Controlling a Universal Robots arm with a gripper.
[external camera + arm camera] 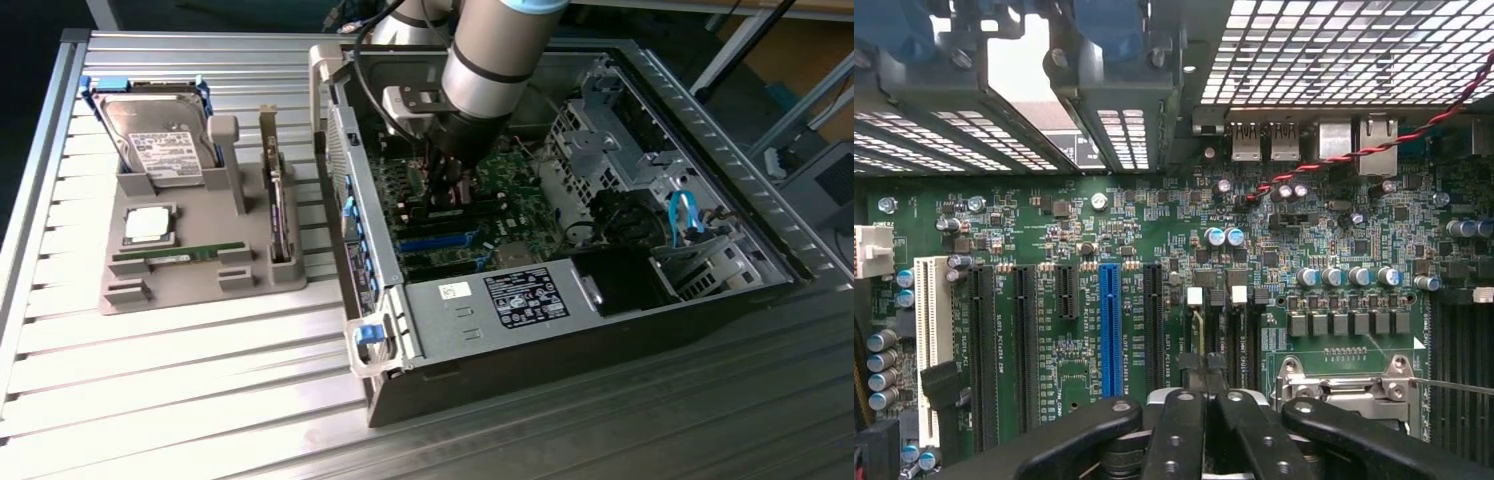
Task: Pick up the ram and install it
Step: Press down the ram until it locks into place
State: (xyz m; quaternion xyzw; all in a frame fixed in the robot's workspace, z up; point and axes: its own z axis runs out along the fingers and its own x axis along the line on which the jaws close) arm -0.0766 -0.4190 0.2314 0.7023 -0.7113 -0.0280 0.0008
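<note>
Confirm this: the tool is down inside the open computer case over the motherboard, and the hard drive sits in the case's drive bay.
Not quite. The tool is indeed inside the open case, over the motherboard. But the hard drive is not in the drive bay: it stands in the grey holder on the table, to the exterior view's left of the case. The exterior view shows this.

light: dim, cool | glare: table slats [200, 370] (striped) | wrist: motherboard [1154, 250] sharp — foreground dark, soft
</note>
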